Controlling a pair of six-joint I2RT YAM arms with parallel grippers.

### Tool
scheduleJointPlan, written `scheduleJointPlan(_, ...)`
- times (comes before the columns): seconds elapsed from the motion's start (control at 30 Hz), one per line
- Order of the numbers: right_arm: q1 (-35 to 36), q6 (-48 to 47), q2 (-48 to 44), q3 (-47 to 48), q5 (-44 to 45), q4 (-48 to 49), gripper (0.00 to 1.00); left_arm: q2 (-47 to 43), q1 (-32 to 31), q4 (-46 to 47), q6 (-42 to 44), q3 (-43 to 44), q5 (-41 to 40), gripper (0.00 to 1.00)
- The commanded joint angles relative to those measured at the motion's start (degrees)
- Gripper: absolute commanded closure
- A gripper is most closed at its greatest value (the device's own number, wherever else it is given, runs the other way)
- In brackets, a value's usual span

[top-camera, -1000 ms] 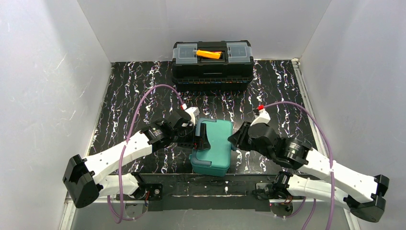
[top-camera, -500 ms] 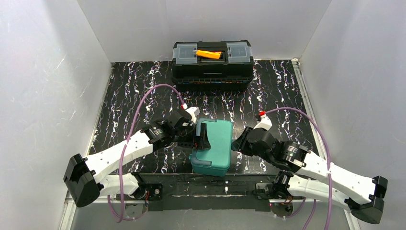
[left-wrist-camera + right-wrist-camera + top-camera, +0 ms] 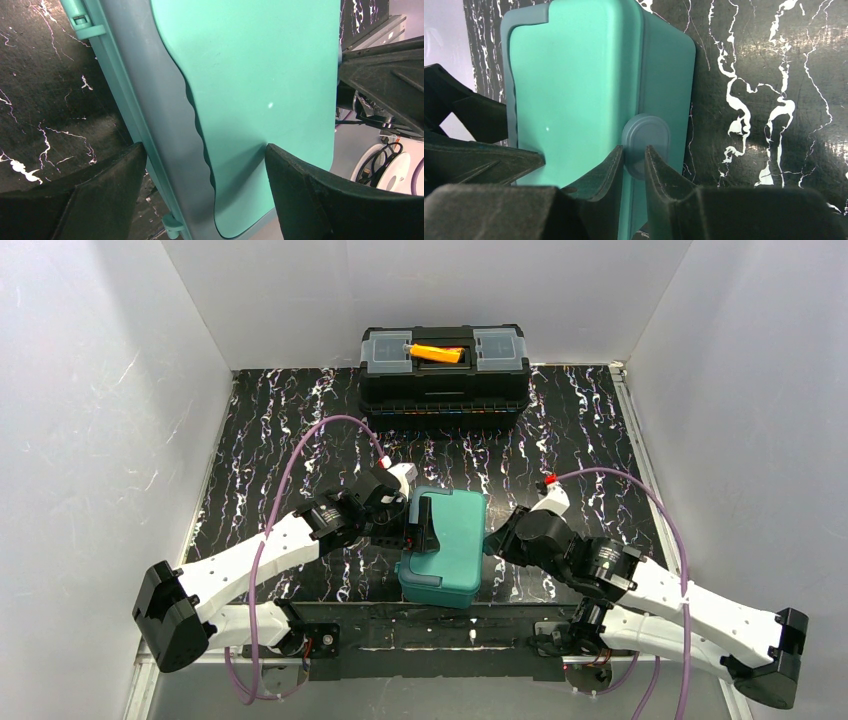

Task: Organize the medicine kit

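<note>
Medicine kit [image 3: 452, 540] between left tool [image 3: 411, 534] and right tool [image 3: 491, 540]

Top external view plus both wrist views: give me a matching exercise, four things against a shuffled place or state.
Things:
1. medicine kit
2. black toolbox
3. left gripper
4. right gripper

Places or states:
A. fingers close together at the latch
B. at the far edge of the table
C. lid shut, at the near edge
D. jaws wide, astride a teal edge

Pairs: 1-C, 2-B, 3-D, 4-A
</note>
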Motion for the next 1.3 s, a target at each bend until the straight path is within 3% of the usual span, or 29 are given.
scheduleJointPlan(0.0,-0.1,1.9,-0.7,-1.8,1.0,1.5,0.72,3.3,-1.4,-9.9,3.3,-3.0,-1.6,0.16)
scheduleJointPlan(0.3,-0.3,3.3,-1.0,-4.4,0.3,4.5,0.75,3.4,-1.4,-9.9,3.3,-3.0,-1.5,0.16)
scheduleJointPlan(1.1,-0.4,13.4,-1.5,-18.9,-9.5,25.8,0.8,6.2,-1.4,-5.6,2.8,-4.1,2.8,0.17)
scheduleJointPlan(1.27,-0.4,13.2,-2.4,-18.6,-8.9,24.4,0.78,6.3,-1.4,-5.5,2.8,-3.7,2.4,0.17)
